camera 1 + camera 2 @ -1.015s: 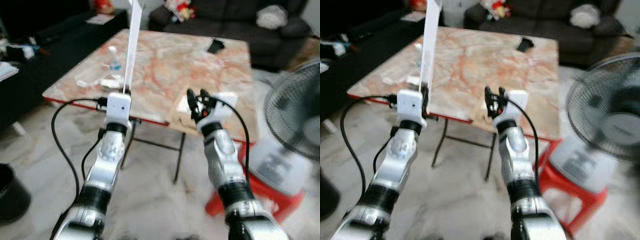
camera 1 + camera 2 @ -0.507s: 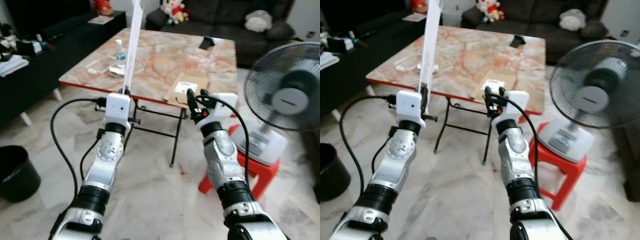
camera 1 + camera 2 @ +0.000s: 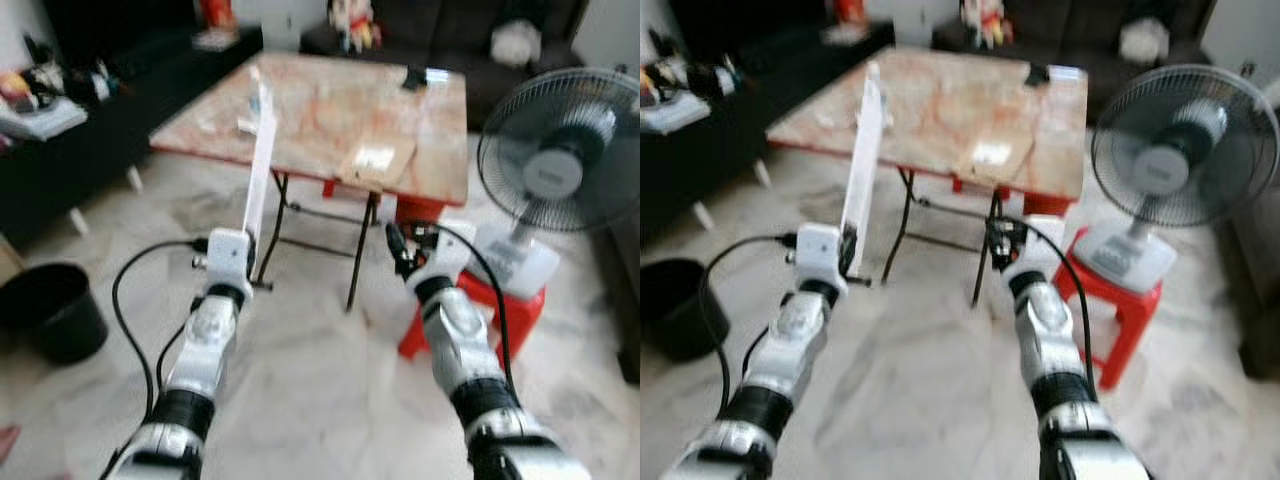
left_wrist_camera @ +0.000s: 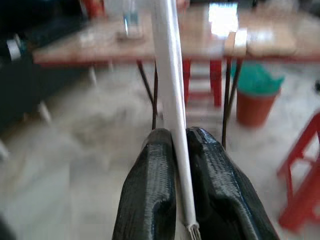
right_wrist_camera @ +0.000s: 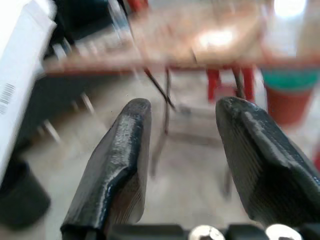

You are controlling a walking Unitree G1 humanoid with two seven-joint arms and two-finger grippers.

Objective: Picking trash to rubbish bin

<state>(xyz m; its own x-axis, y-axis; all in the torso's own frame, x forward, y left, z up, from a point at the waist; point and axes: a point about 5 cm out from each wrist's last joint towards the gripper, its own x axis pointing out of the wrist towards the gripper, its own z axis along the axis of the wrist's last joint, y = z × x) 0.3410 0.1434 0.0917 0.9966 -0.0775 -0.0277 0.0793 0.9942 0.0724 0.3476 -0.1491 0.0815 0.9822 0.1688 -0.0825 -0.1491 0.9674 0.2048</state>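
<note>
left end effector (image 4: 174,150) pinches white strip (image 3: 260,165); black bin (image 3: 52,325) apart.

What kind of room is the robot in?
It looks like a living room in a home. There is a dark sofa at the back, a marble-patterned folding table in the middle, and a standing fan set on a red stool over a pale tiled floor.

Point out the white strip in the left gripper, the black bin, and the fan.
white strip (image 4: 170,90), left wrist view, mid-length above the fingers.
black bin (image 3: 55,315), left eye view, its side wall.
fan (image 3: 1185,145), right eye view, the grille's centre.
</note>
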